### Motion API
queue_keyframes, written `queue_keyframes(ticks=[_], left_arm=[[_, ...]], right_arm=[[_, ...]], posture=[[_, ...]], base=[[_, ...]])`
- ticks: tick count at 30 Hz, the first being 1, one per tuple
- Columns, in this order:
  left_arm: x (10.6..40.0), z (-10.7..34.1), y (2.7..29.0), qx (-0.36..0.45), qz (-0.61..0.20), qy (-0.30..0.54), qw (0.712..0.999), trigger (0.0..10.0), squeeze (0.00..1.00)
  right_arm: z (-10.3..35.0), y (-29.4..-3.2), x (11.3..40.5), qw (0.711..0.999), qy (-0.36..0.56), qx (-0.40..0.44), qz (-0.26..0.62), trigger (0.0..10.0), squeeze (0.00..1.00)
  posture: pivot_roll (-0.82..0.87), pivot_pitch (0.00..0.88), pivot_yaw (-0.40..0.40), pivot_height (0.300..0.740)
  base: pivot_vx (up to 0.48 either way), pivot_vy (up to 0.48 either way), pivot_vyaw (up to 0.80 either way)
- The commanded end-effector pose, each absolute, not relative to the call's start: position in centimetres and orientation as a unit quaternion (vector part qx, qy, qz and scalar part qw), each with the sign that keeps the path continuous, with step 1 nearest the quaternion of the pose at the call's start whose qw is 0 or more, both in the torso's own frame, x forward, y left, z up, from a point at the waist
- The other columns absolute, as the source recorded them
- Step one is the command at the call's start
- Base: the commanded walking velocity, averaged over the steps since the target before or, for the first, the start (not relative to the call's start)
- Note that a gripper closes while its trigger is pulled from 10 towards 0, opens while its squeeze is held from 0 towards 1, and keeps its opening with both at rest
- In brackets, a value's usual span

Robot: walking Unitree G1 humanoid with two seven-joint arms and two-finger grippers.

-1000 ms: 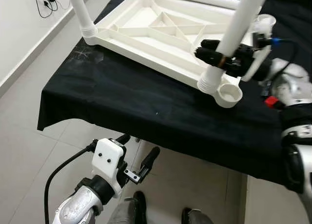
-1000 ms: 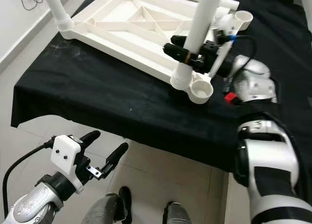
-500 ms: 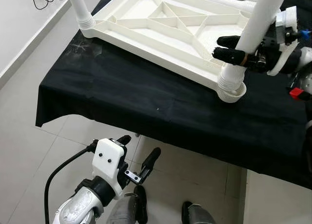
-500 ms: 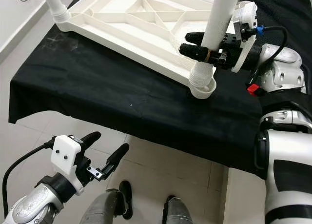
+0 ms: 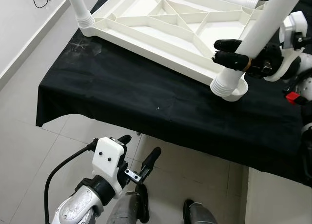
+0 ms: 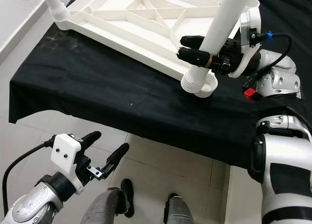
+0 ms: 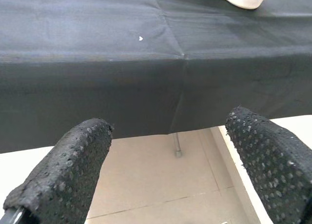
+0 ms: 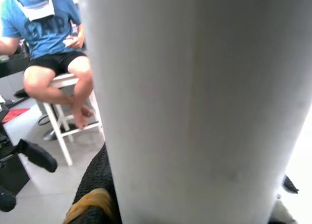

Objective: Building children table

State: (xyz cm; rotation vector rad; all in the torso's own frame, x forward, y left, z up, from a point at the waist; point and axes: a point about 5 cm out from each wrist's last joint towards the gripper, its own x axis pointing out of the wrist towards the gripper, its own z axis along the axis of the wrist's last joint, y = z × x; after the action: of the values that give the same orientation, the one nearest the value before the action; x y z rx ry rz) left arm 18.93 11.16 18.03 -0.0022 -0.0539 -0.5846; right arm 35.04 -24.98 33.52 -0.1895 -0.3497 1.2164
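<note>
Seating white leg [image 6: 222, 26] into near-right corner socket [image 6: 201, 85] of upturned tabletop [image 5: 161, 31]: right gripper [image 6: 192, 48] clamped on leg, keep upright; left gripper [image 6: 105, 151] spread apart, idle.

Readable text: one word, "GAP", in dark capital letters.
Where it stands: across the chest of the blue short-sleeved T-shirt [image 8: 41, 26] worn by a person seated on a white stool [image 8: 61, 114], seen in the right wrist view.
Legibility: the letters are soft and slightly blurred, and partly covered at the top by a white cloth at the collar.
Other text: none can be read on any other surface.
</note>
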Motion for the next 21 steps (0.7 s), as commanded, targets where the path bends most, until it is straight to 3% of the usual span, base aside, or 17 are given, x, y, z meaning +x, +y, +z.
queue_keyframes(ticks=[1, 8, 21], left_arm=[[18.4, 18.0, 11.3, 0.005, -0.292, -0.018, 0.956, 10.0, 0.0], [18.4, 18.1, 11.4, 0.006, -0.294, -0.015, 0.956, 10.0, 0.0], [18.6, 18.0, 11.3, 0.007, -0.304, -0.014, 0.953, 10.0, 0.0]], right_arm=[[32.2, -25.5, 35.1, 0.813, -0.139, -0.089, 0.558, 10.0, 0.0], [32.1, -27.5, 34.3, 0.833, -0.125, -0.112, 0.527, 10.0, 0.0], [31.6, -28.2, 32.9, 0.815, -0.097, -0.132, 0.556, 10.0, 0.0]], posture=[[0.14, 0.417, 0.076, 0.74], [0.14, 0.417, 0.085, 0.74], [0.13, 0.41, 0.098, 0.74]], base=[[0.0, 0.0, 0.0], [0.0, 0.0, 0.0], [0.0, 0.0, 0.0]])
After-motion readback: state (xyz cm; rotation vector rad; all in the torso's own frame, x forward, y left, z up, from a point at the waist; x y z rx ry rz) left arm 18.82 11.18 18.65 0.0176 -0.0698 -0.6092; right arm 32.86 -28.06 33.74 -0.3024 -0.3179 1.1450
